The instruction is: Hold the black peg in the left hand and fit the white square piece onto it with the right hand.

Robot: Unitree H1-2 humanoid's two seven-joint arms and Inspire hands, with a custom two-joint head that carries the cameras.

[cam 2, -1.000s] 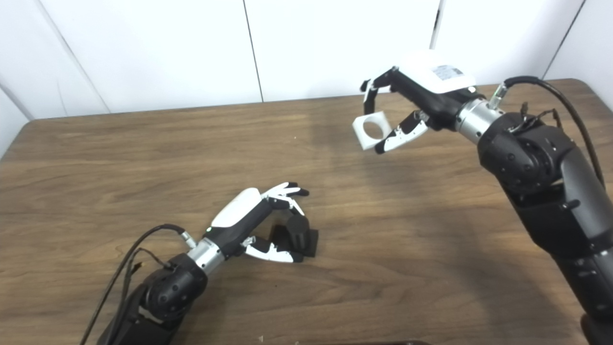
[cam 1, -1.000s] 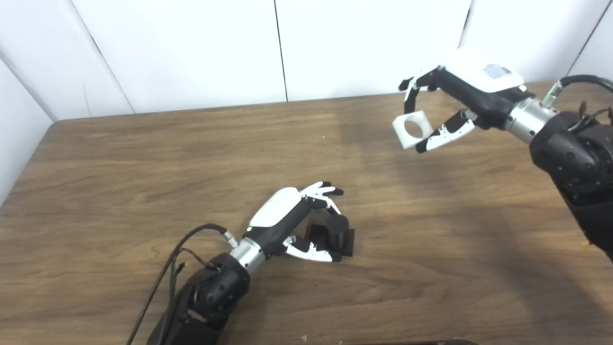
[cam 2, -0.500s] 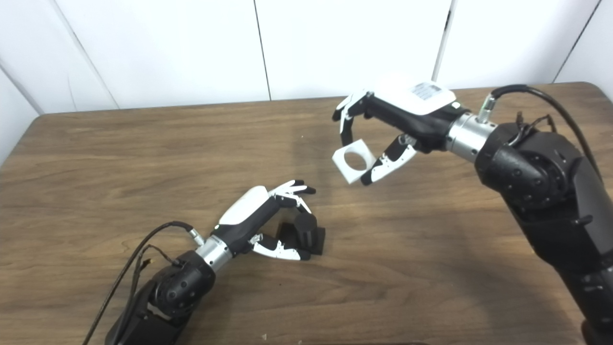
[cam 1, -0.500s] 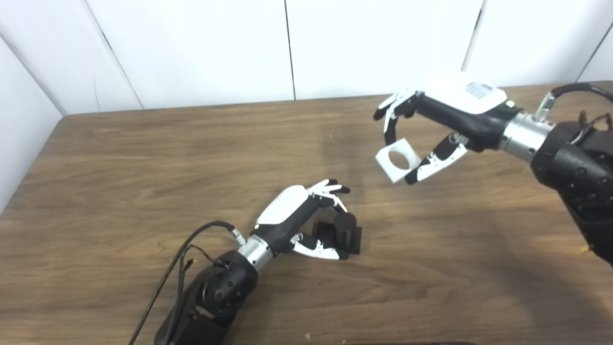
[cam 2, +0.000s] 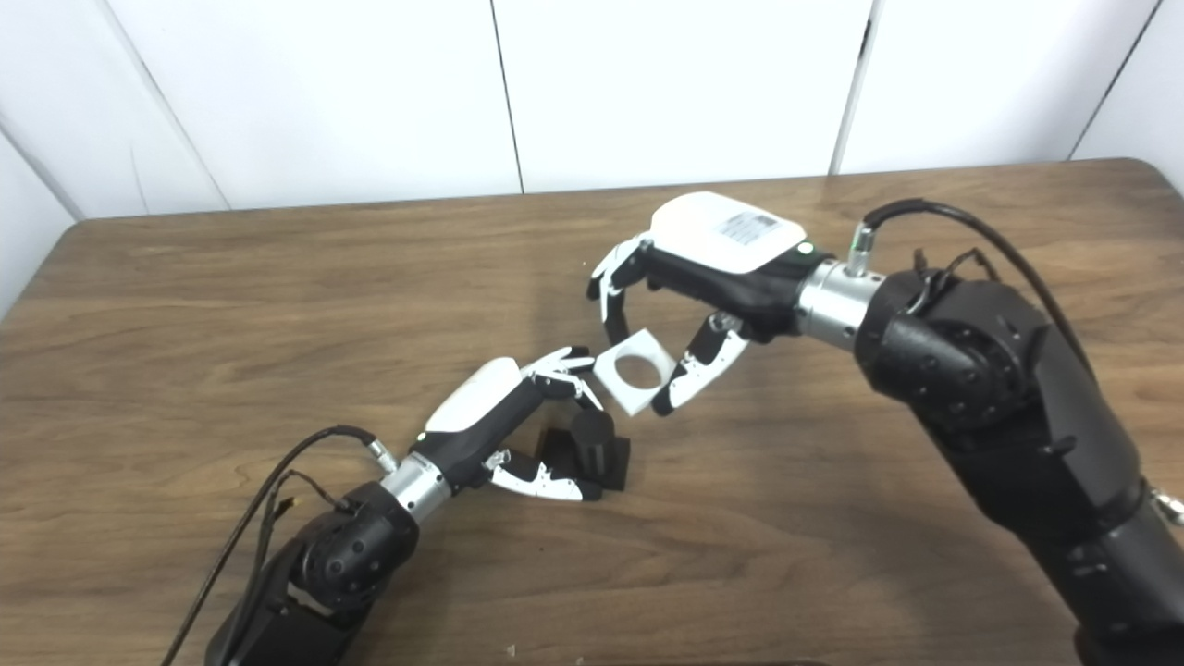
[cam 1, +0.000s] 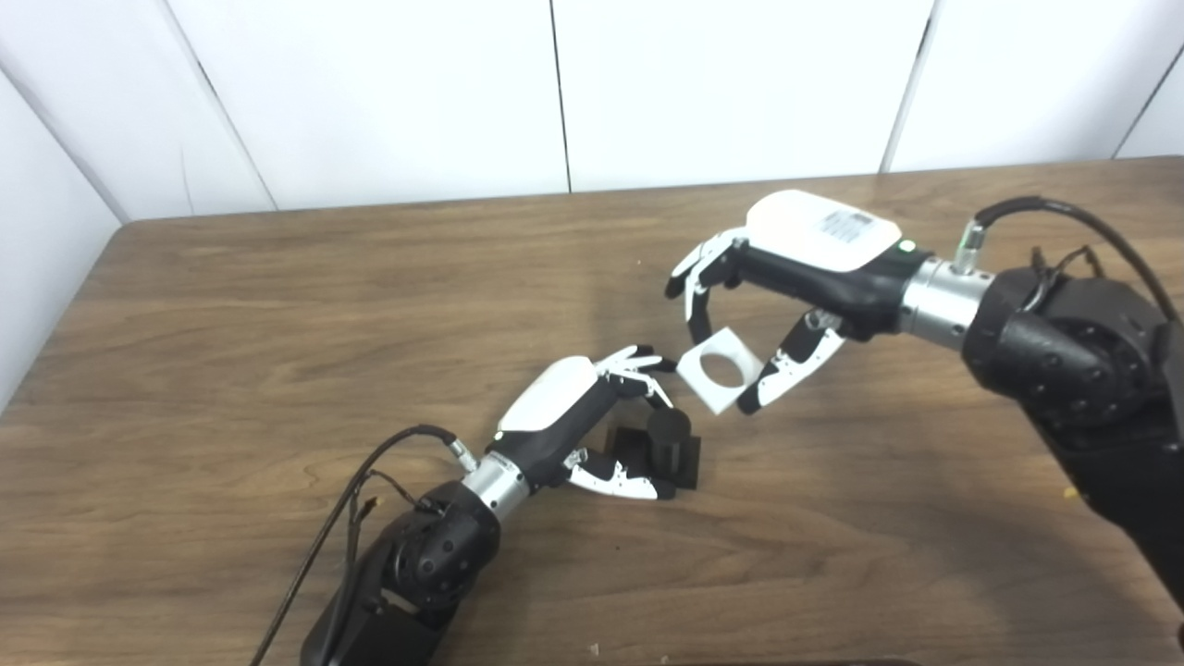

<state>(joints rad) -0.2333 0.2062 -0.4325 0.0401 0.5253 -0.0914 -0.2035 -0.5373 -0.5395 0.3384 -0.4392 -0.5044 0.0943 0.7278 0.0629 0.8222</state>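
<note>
A black peg (cam 1: 668,439) stands upright on its square black base on the wooden table (cam 1: 277,324). My left hand (cam 1: 564,416) is shut on it, fingers curled behind the post and thumb lying along the front of the base. My right hand (cam 1: 795,259) hovers up and to the right, shut on a white square piece (cam 1: 692,370) with a round hole through it. The piece is pinched between thumb and fingers and tilted. It hangs just above and to the right of the peg's top, close to the left hand's fingertips (cam 2: 564,356) and apart from the peg.
White wall panels (cam 1: 721,83) stand behind the table's far edge. A black cable (cam 1: 351,481) trails from the left wrist over the tabletop. The right forearm (cam 2: 999,407) crosses the right side of the table.
My right hand has carried the white piece down and to the left, from high at the far right to just above the peg. The left hand and peg have stayed put.
</note>
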